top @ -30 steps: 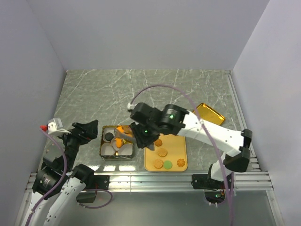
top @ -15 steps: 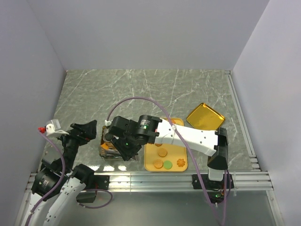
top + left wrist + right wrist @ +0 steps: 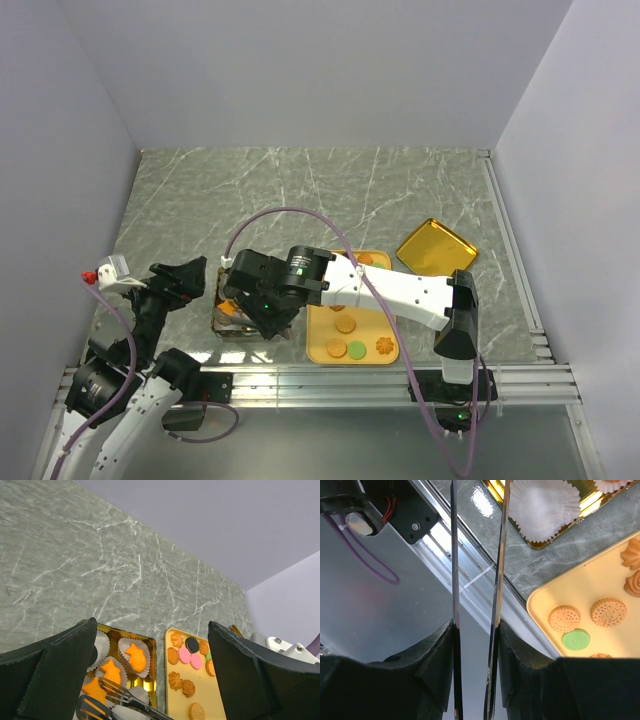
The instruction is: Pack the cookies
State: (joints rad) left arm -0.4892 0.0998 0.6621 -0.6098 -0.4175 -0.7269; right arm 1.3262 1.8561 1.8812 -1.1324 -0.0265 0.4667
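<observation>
Most cookies (image 3: 346,324) lie on the yellow tray (image 3: 370,325); a few orange ones sit in paper cups (image 3: 540,505) inside the gold tin (image 3: 153,670). My right gripper (image 3: 476,640) squeezes tongs (image 3: 497,580), tips over the tin for placing. My left gripper (image 3: 190,277) hangs spread wide beside it, empty.

No text, labels, brands or numbers readable in any view. Stamped pattern on the tan cookies (image 3: 608,612) too small to make out as lettering
</observation>
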